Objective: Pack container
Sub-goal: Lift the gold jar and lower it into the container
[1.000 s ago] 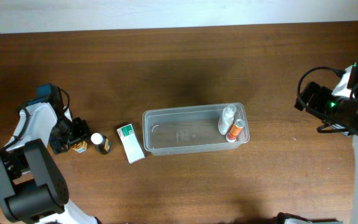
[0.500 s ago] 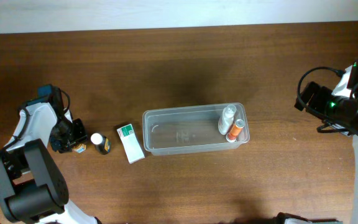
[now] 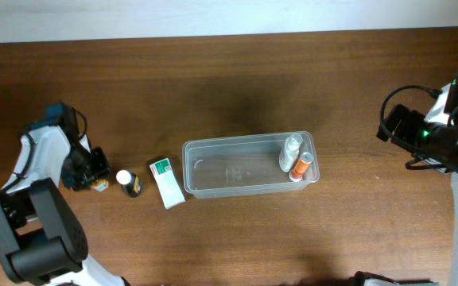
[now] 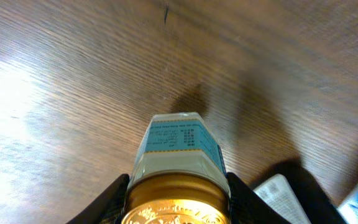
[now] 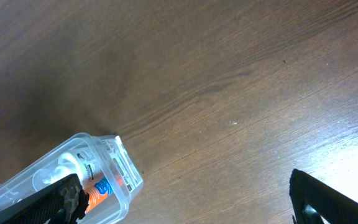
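- The left tool (image 4: 177,200) sat at the far left of the wooden counter (image 3: 229,79). It was closed narrow, with a dark finger against each side of a gold-capped bottle (image 4: 179,146) that had a blue-and-white label.
- Just to its right stood a small dark bottle with a white cap (image 3: 126,181). It stood apart from the tool and outside the tub.
- Next lay a white box with a green patch (image 3: 166,181). It lay flat, just beside the left end of the container without clearly touching it.
- The container (image 3: 213,144) lay mid-counter with its long side running left to right. Its left and middle parts were bare.
- A white bottle (image 3: 290,152) and an orange bottle (image 3: 300,167) were tucked together at its right end.
- The tub looked thin-walled and light. It would probably flex under a squeeze and feel slick, so it could slide if nudged.
- The rim on a short end wall seemed the surest place to pinch it. The right end would carry a little more weight.
- The right tool (image 5: 191,211) hung well to the right of the tub. Its fingers were spread wide and held nothing.
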Controlling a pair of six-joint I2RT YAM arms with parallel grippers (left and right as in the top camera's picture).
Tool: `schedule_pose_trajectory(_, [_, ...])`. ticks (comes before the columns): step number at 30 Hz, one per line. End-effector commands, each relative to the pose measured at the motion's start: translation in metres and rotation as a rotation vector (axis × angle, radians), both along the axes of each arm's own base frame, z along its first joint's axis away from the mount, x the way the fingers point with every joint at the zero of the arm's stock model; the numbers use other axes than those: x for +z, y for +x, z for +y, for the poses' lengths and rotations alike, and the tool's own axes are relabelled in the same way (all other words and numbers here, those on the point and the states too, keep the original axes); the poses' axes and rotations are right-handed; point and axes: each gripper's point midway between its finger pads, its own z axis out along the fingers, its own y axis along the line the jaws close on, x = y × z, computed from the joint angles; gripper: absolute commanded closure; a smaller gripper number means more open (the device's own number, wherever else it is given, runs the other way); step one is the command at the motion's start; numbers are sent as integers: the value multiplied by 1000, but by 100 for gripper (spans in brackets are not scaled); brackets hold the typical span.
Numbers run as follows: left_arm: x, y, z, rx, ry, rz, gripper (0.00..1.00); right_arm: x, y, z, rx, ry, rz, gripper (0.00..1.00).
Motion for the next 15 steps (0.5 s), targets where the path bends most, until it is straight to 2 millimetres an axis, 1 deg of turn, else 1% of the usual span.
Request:
schedule_pose_trajectory(1, [42,32,9,-23,21,-118,79,3,1,-3,-11,-5,-9,2])
schedule_pose_trajectory(4, [85,47,11,-39,45,-198,79,3,1,-3,-10,-6,-9,2])
schedule_pose_trajectory(5, [101,52,9,-48,50,-231,79,3,1,-3,-10,-6,-9,2])
schedule_pose_trajectory(7, [130,61,-3,-89,38,-297,78,3,1,-3,-10,-6,-9,2])
schedule_pose_trajectory(8, [145,65,-12,-110,25,-336,78,3,1,-3,-11,-5,-9,1])
schedule_pose_trajectory(10, [169,72,-36,-161,-14,-405,78,3,1,-3,-10,-6,-9,2])
schedule_pose_trajectory(12, [187,76,-69,-236,-56,-470,78,3,1,-3,-10,-6,-9,2])
schedule_pose_trajectory(15, [200,78,-119,-365,-84,-517,78,3,1,-3,-11,-6,-9,2])
